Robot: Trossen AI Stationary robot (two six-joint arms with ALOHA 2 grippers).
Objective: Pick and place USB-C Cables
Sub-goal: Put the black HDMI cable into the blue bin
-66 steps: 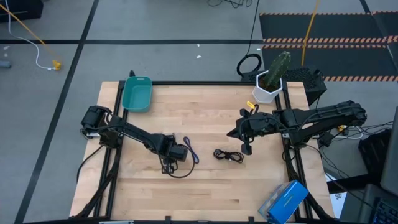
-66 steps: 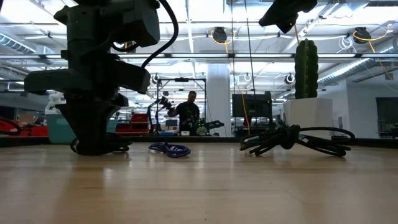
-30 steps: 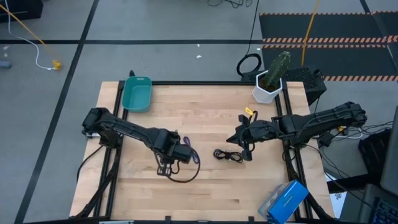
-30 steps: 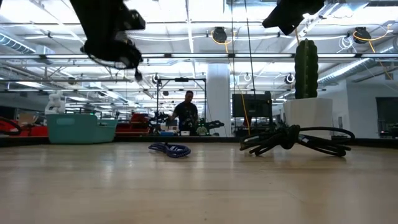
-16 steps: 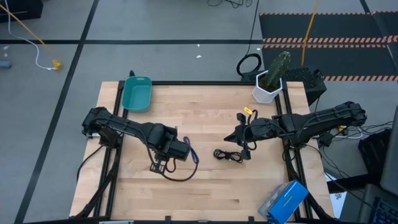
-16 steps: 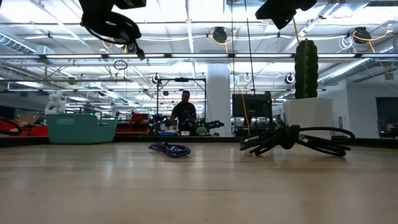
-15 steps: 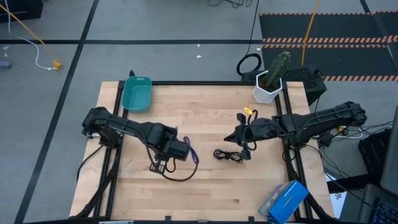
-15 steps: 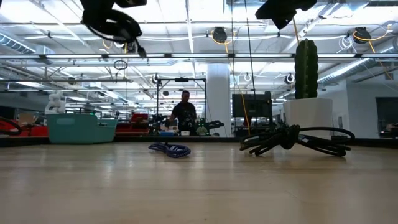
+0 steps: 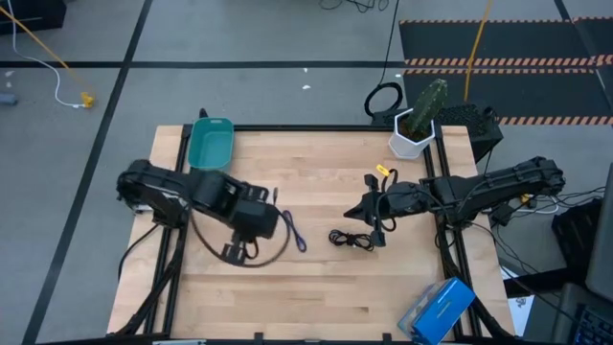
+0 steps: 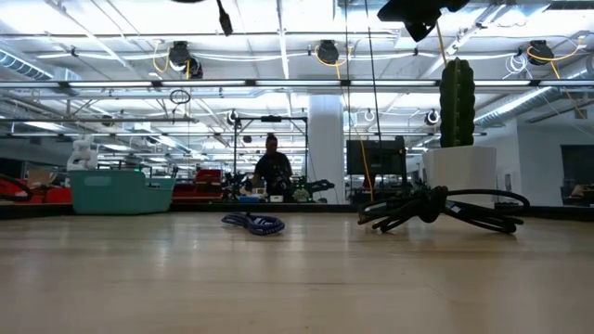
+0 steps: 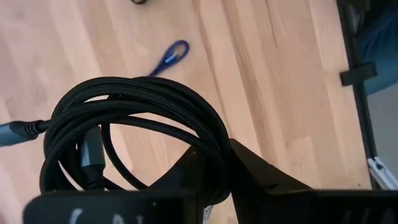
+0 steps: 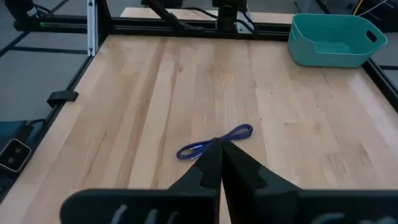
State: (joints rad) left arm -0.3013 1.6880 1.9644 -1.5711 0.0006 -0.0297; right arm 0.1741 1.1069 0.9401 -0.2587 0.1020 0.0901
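Note:
My left gripper [image 9: 233, 252] [image 11: 214, 171] is high over the table's left half, shut on a black coiled USB-C cable [image 11: 134, 118] [image 9: 244, 238]. The blue-purple cable [image 9: 294, 233] [image 10: 252, 223] [image 12: 214, 142] lies flat on the wood, just right of the left gripper. A second black cable bundle [image 9: 351, 240] [image 10: 436, 209] lies on the table right of centre. My right gripper [image 9: 375, 230] [image 12: 219, 155] hovers shut just right of that bundle, well above the table. The teal tray [image 9: 211, 144] [image 12: 333, 38] sits at the far left corner. My left gripper pinches several turns of the black coil [image 11: 208, 146] between its two fingers, at one side of the loop. The coil is lifted clear of the table and spreads out ahead of the fingers. One plug end [image 11: 15, 132] sticks out sideways.
A cactus in a white pot [image 9: 417, 125] [image 10: 457, 139] stands at the far right corner. A blue box [image 9: 439, 311] lies at the near right corner. The table's near half shows bare wood [image 9: 316, 292]. A person [image 10: 271, 172] stands in the room far behind the table.
My left gripper has risen with the black coil, out of the top of the low view, and has moved toward the table's left edge. The coil has gone from lying on the table to hanging clear of it.

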